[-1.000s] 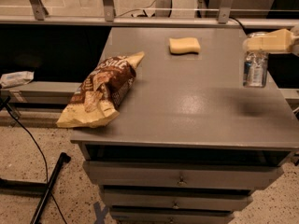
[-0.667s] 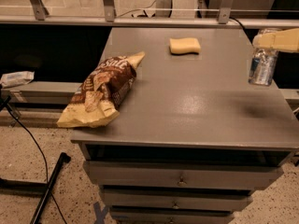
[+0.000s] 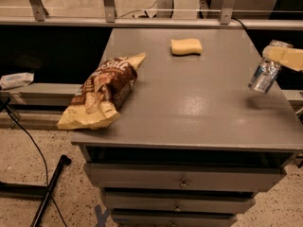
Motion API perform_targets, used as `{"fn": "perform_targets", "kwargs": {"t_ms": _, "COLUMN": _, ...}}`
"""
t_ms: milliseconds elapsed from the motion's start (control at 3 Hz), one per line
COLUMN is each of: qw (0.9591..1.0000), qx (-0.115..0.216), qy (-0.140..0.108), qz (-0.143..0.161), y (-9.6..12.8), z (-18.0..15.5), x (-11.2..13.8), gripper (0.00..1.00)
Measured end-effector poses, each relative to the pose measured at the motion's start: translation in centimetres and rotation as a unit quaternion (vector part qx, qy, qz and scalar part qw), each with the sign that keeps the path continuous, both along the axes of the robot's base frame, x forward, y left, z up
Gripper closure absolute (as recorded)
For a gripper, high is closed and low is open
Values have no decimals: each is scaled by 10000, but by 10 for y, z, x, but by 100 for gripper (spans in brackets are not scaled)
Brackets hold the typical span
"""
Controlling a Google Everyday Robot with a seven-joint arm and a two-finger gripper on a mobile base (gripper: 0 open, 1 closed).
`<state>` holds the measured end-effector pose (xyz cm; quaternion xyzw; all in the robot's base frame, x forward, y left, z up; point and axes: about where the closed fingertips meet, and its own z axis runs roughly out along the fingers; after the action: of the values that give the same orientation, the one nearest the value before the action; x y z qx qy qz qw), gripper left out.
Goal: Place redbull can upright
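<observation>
The redbull can point(image 3: 264, 73), a slim silver can with blue patches, hangs tilted above the right edge of the grey table point(image 3: 189, 103), its top leaning right. My gripper point(image 3: 283, 56), pale yellow, comes in from the right edge of the camera view and is shut on the can's upper part. The can's bottom is off the table and a shadow lies beneath it.
A brown and yellow chip bag point(image 3: 102, 92) lies at the table's left front. A yellow sponge point(image 3: 186, 46) lies at the back centre. Drawers sit under the tabletop. A metal rail runs behind the table. A black cable lies on the floor at left.
The gripper has carried the can a little to the right and the can has tilted from upright to leaning. The bag and the sponge have not moved.
</observation>
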<state>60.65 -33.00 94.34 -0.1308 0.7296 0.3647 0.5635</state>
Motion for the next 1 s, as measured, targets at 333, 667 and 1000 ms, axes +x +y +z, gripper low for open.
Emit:
{"fn": "perform_targets", "kwargs": {"t_ms": 333, "qw": 9937, "qx": 402, "qy": -1045, "qz": -110, "y": -14, "z": -4, "x": -7, "gripper": 100}}
{"fn": "perform_targets", "kwargs": {"t_ms": 667, "qw": 9919, "qx": 288, "qy": -1241, "qz": 21, "y": 2, "z": 9, "x": -5, "gripper": 100}}
{"fn": "perform_targets", "kwargs": {"t_ms": 1000, "qw": 9866, "qx": 200, "qy": -1612, "qz": 135, "y": 3, "z": 12, "x": -7, "gripper": 100}}
